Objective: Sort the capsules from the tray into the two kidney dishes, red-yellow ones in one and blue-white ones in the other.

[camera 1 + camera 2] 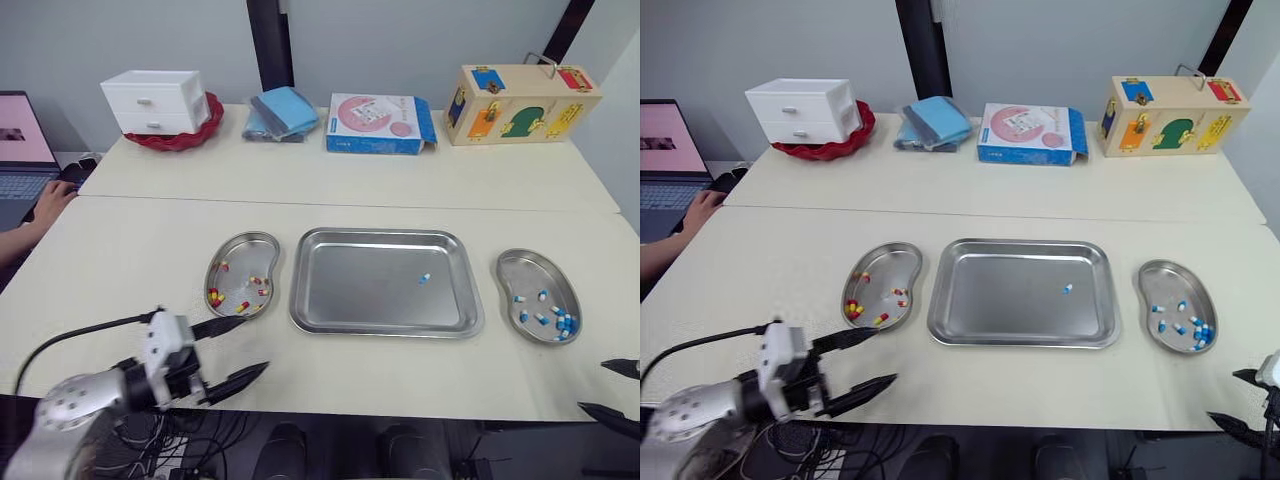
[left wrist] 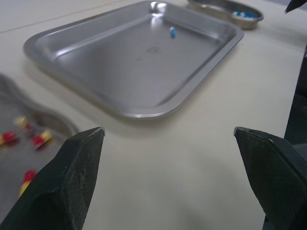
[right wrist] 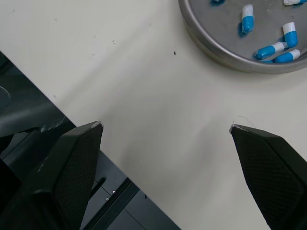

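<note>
Status of the two tools first: we record the left gripper (image 1: 252, 345) with its black fingers spread wide and nothing between them, positioned at the near edge of the cream table (image 1: 130, 250). Just beyond its fingertips lies the left kidney-shaped steel dish (image 1: 240, 255), which holds several red-yellow capsules (image 1: 215, 297). Ahead of this gripper and off toward the other arm sits the rectangular stainless-steel tray (image 1: 385, 322). We count one small blue-white capsule (image 1: 425, 278) in the tray. It lies alone on the tray floor in the half nearer the right arm, well apart from both grippers. The right gripper (image 3: 166, 125) is likewise parted wide and empty, placed over the table's near edge. Close ahead of it rests the right kidney-shaped steel dish (image 1: 520, 262), carrying a group of blue-white capsules (image 1: 560, 322), gathered mostly at the end nearest that gripper. Neither gripper touches a dish, the tray or a capsule. Far beyond both tools, at the back of the table, we note a white drawer unit (image 1: 155, 100) and a wooden latch box (image 1: 520, 105).
</note>
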You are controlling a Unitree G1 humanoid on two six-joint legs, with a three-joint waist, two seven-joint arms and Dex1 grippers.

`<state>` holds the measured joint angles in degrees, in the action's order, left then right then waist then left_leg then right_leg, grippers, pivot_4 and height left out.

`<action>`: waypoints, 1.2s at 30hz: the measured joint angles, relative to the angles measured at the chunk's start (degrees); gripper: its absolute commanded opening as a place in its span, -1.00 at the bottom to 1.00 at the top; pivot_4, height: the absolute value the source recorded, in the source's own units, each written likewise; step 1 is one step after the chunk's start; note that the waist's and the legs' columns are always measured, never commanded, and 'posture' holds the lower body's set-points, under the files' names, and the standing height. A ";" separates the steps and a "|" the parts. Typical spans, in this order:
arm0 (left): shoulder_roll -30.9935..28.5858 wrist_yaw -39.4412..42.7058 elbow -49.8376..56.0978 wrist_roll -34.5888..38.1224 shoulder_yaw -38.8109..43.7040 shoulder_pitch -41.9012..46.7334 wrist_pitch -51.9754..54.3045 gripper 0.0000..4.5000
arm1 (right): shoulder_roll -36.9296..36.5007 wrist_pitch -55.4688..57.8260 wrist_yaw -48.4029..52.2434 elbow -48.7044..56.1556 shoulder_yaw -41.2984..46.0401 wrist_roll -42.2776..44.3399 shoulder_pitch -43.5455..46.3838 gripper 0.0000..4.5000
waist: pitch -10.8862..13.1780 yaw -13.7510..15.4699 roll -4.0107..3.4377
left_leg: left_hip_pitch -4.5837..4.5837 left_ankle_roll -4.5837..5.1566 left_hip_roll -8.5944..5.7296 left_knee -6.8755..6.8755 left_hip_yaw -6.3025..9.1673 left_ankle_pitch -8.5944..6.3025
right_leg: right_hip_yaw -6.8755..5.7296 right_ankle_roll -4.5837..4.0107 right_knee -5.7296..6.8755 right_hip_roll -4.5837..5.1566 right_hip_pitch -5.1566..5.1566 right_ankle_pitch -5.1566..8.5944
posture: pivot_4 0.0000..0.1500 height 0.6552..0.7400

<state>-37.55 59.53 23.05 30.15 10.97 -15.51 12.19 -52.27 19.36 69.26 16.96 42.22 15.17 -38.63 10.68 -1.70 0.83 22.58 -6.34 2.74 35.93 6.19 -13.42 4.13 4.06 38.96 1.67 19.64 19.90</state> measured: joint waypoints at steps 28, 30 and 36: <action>4.34 -4.03 -0.02 -2.66 -9.59 6.12 -1.27 1.00 | 10.44 24.46 -32.32 14.49 -39.90 4.07 42.78 0.58 | 0.00 0.02 0.02 | 0.11 0.00 -0.01 0.03 0.09 0.01 | -0.05 0.01 0.04 0.00 0.10 -0.03 | 1.00 1.00; 4.77 -4.27 -0.03 -2.97 -9.95 6.15 -1.54 1.00 | 12.51 24.91 -34.83 12.12 -43.11 1.90 45.36 0.58 | 0.00 -0.07 0.02 | 0.12 0.00 -0.01 0.03 0.10 0.01 | -0.05 0.01 0.05 0.00 0.13 -0.03 | 1.00 1.00; 5.23 -4.42 -0.14 -3.55 -10.75 6.23 -1.89 1.00 | 16.76 27.28 -39.55 6.17 -46.95 -1.33 52.27 0.58 | -0.01 -0.11 0.02 | 0.13 0.00 -0.01 0.03 0.10 0.01 | -0.05 0.00 0.08 0.00 0.17 -0.03 | 1.00 1.00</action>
<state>-32.32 55.11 22.91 26.59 0.22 -9.28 10.29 -35.51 46.64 29.71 23.13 -4.73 13.84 13.64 10.67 -1.81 0.85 22.72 -6.34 2.73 35.96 6.28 -13.41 4.08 4.06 39.04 1.67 19.81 19.87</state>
